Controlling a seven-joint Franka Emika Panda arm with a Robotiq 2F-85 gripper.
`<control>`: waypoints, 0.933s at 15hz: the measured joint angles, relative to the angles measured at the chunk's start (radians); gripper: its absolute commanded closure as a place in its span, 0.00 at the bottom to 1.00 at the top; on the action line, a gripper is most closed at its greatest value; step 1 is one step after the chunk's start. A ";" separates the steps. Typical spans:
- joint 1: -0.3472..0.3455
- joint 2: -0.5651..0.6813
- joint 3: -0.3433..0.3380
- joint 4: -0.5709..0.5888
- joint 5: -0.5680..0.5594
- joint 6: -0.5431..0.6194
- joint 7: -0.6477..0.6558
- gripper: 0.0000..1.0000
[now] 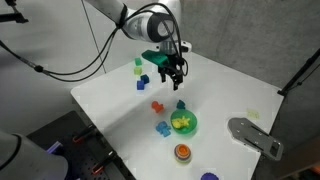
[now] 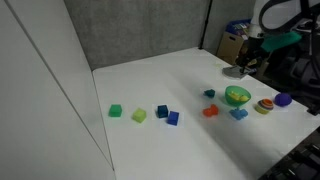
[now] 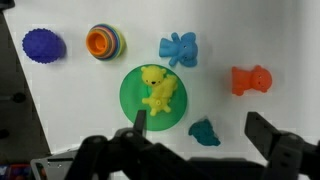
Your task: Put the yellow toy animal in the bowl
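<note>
The yellow toy animal (image 3: 158, 92) lies inside the bright-green bowl (image 3: 130, 100) in the wrist view. It also shows as a yellow spot in the bowl in an exterior view (image 1: 181, 122), and the bowl (image 2: 237, 95) shows in both exterior views. My gripper (image 3: 195, 128) is open and empty. It hangs well above the table (image 1: 170, 70), with its fingers spread over the bowl's edge and a small teal toy (image 3: 204, 132).
A blue toy animal (image 3: 178, 48), an orange-red toy animal (image 3: 252, 80), a stacked orange-red cup (image 3: 104, 42) and a purple ball (image 3: 43, 45) lie around the bowl. Green, yellow and blue blocks (image 2: 140, 114) lie farther off. A grey bracket (image 1: 255, 135) sits at the table's edge.
</note>
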 measured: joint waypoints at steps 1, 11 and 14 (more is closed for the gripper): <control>-0.003 -0.032 0.012 -0.015 0.000 -0.022 -0.013 0.00; -0.007 -0.422 0.106 -0.171 0.049 -0.238 -0.056 0.00; -0.015 -0.508 0.108 -0.181 0.081 -0.309 -0.060 0.00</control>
